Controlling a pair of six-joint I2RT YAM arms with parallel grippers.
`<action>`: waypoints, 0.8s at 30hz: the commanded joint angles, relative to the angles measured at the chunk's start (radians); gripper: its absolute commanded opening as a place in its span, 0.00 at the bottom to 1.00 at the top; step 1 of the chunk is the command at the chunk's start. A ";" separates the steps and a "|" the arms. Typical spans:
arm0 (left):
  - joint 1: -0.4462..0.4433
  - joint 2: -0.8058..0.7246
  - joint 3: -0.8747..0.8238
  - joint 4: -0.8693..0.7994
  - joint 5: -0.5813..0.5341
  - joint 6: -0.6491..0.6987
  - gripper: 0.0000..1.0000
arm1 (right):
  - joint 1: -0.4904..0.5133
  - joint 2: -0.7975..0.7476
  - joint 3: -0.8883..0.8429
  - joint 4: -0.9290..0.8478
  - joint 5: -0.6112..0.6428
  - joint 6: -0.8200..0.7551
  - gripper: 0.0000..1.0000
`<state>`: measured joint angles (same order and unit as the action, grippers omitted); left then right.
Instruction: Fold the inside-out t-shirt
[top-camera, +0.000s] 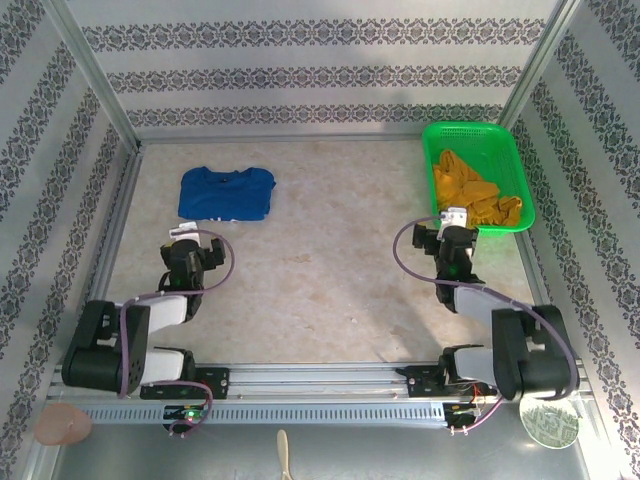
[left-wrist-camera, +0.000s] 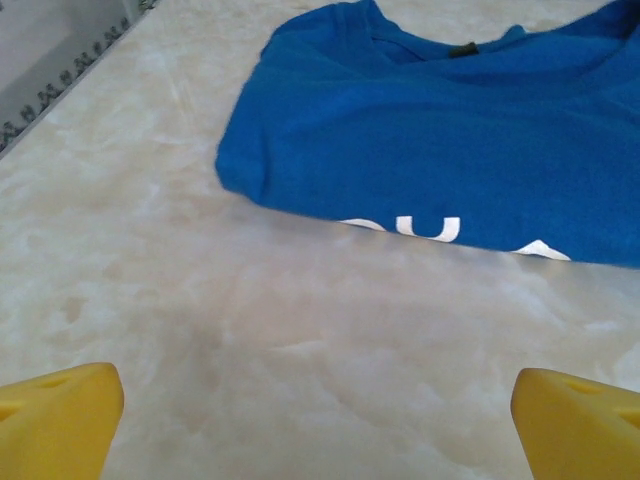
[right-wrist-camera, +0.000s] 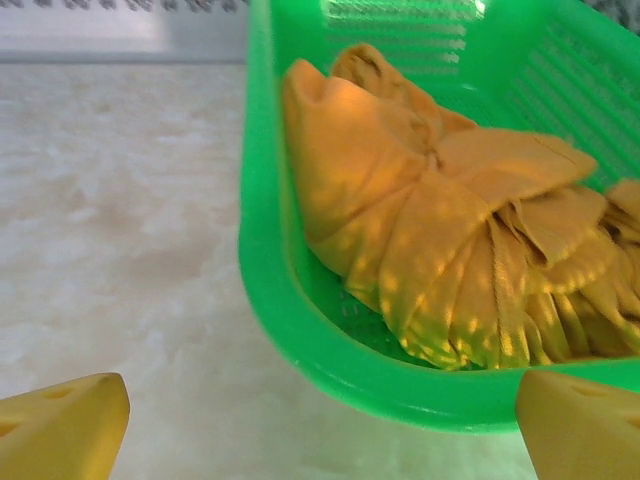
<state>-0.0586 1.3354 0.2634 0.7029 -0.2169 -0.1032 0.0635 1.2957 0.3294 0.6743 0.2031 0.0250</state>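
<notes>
Royal-blue short-sleeved cloth t-shirt, flat at the far left of the beige marbled tabletop, just ahead of the wide-open, empty left gripper (right gripper likewise agape, holding nothing): likely light, limp, wrinkle-prone; best pinched at a near-edge corner.

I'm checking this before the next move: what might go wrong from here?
1. The left hand is open just short of the shirt; a push could rumple its layers.
2. The right hand is open at the basket rim and might bump it or grab the wrong, yellow garment.
</notes>
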 joint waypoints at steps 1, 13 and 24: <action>-0.011 0.068 0.023 0.251 0.066 0.125 0.99 | 0.007 0.116 -0.054 0.310 -0.144 -0.059 0.98; 0.070 0.258 0.138 0.215 0.270 0.102 0.99 | -0.074 0.244 0.050 0.279 -0.209 0.034 0.99; 0.072 0.262 0.137 0.223 0.271 0.102 0.99 | -0.042 0.237 0.047 0.272 -0.129 0.015 0.98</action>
<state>0.0025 1.6016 0.3950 0.9352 0.0349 -0.0105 0.0113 1.5234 0.3714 0.9794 0.0635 0.0235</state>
